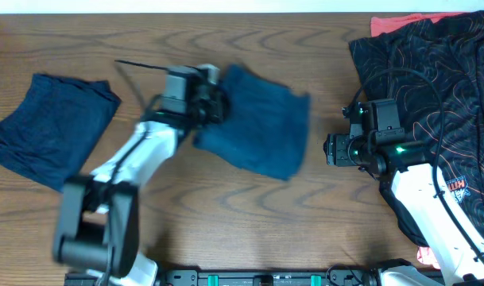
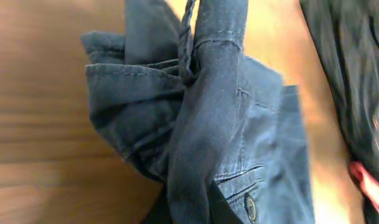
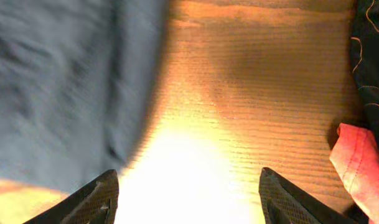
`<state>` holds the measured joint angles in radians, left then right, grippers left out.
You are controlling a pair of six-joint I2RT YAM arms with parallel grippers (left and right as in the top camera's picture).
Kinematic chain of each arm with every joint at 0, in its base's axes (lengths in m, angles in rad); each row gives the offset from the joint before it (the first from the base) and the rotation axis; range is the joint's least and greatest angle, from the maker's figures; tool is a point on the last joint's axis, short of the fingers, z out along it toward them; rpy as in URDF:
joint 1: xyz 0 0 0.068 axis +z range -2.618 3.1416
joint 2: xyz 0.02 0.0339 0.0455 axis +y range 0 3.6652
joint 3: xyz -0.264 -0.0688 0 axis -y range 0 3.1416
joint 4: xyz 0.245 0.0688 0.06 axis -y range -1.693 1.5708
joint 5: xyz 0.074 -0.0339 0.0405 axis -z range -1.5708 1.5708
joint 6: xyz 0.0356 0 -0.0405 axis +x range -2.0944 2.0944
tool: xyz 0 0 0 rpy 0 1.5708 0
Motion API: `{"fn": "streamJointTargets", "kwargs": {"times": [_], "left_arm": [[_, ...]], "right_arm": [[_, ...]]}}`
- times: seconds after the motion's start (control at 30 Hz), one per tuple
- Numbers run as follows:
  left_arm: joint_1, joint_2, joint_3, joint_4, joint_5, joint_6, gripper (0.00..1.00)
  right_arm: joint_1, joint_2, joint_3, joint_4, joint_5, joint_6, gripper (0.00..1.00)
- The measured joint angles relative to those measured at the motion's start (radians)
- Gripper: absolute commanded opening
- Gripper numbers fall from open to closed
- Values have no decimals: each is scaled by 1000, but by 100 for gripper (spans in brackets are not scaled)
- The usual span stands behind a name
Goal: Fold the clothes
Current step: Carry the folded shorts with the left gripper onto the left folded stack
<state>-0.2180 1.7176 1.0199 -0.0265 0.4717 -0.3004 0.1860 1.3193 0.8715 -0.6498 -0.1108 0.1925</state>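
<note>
Navy shorts (image 1: 261, 131), seemingly pinched in left gripper (image 1: 215, 102)

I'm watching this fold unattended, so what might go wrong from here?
The left tool pinches the navy garment in a bunched wad, so it may slip or land creased. The right tool is open and off the cloth, so the free side may drag unevenly. The dark patterned pile lies nearby; a wide swing might catch it.

I see just a brown wood-grain table (image 1: 226, 214); strong warm glare on it in my right-wrist view.
</note>
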Motion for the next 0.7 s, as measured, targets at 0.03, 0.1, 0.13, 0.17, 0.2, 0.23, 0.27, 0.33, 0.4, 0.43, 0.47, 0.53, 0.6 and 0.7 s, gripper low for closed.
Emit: {"fn": "streamJointTargets", "kwargs": {"times": [0.03, 0.1, 0.13, 0.17, 0.2, 0.23, 0.27, 0.33, 0.4, 0.43, 0.47, 0.53, 0.6, 0.7], "left_arm": [[26, -26, 0, -13, -22, 7, 6], [76, -72, 0, -41, -68, 14, 6], [105, -94, 0, -49, -91, 18, 6], [135, -114, 0, -52, -113, 21, 6], [167, -132, 0, -52, -127, 21, 6], [198, -148, 0, -51, -140, 21, 6], [234, -163, 0, -50, -151, 23, 6], [307, -187, 0, -51, -166, 28, 6], [375, -200, 0, -49, -175, 30, 6], [407, -204, 0, -47, -178, 32, 6], [451, -206, 0, -43, -183, 33, 6], [520, -207, 0, -38, -188, 36, 6], [600, -207, 0, -26, -191, 36, 6], [713, -207, 0, -12, -192, 36, 6]], "right_arm": [[0, 0, 0, -1, 0, 0, 70], [0, 0, 0, -2, 0, 0, 70], [0, 0, 0, -2, 0, 0, 70], [0, 0, 0, -2, 0, 0, 70], [0, 0, 0, -2, 0, 0, 70], [0, 0, 0, -2, 0, 0, 70], [0, 0, 0, -1, 0, 0, 71], [0, 0, 0, -2, 1, 0, 71], [0, 0, 0, -1, 1, 0, 70], [0, 0, 0, -2, 1, 0, 71], [0, 0, 0, -2, 1, 0, 71], [0, 0, 0, -2, 2, 0, 71], [0, 0, 0, -2, 3, 0, 71], [0, 0, 0, -2, 3, 0, 71]]}}
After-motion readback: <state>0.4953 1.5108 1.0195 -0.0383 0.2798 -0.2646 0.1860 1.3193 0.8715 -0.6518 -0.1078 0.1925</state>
